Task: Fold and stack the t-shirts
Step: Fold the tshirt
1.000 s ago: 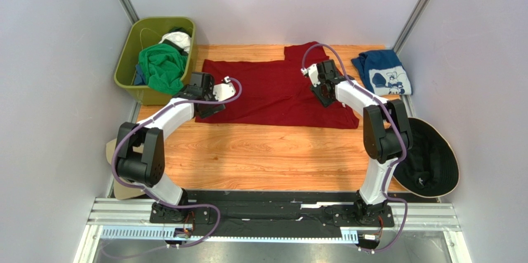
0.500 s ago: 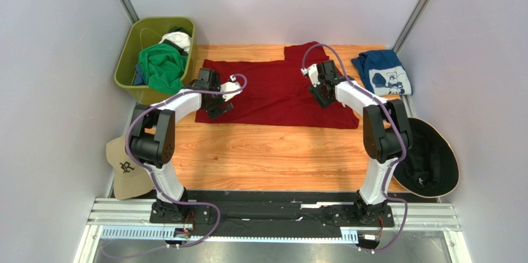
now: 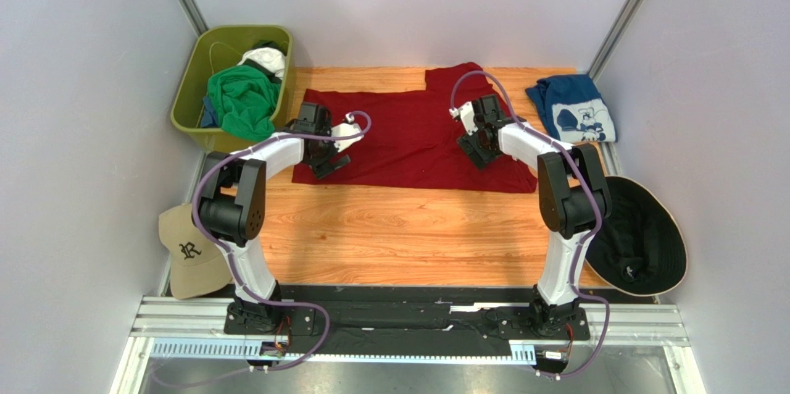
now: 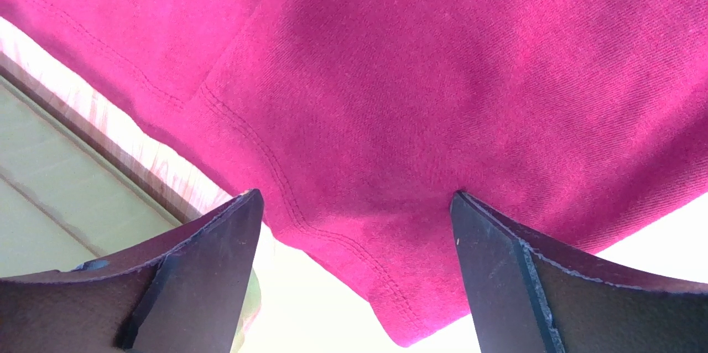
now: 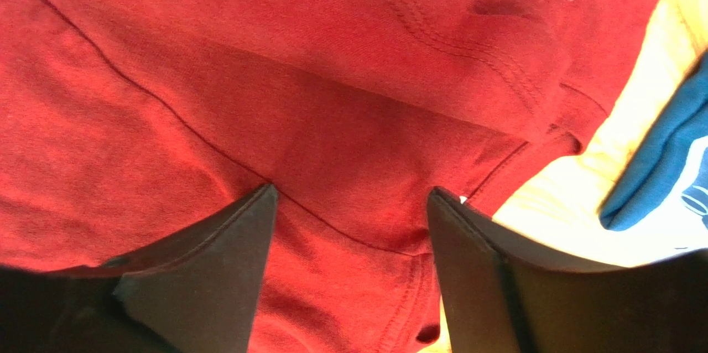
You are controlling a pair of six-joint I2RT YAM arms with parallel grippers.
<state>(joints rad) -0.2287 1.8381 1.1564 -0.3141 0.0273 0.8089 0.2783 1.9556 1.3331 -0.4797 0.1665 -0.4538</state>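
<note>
The dark red t-shirt [image 3: 408, 139] lies spread flat across the back of the wooden table. My left gripper [image 3: 326, 164] is open over its left hem; the hem corner [image 4: 399, 287] lies between the spread fingers. My right gripper [image 3: 475, 155] is open over the shirt's right part, with red cloth and a seam [image 5: 349, 228] between its fingers. The navy-blue t-shirt [image 3: 572, 109] with white print lies folded at the back right; its edge shows in the right wrist view [image 5: 656, 170]. The green t-shirt [image 3: 243, 102] is bunched in the bin.
An olive-green bin [image 3: 190, 98] with clothes stands at the back left. A tan cap [image 3: 190, 250] lies at the left table edge. A black wide-brimmed hat [image 3: 640, 236] lies at the right edge. Grey walls close both sides.
My left gripper has moved right and down onto the red shirt's left hem, uncovering the tan cap. My right gripper has shifted slightly left over the shirt.
</note>
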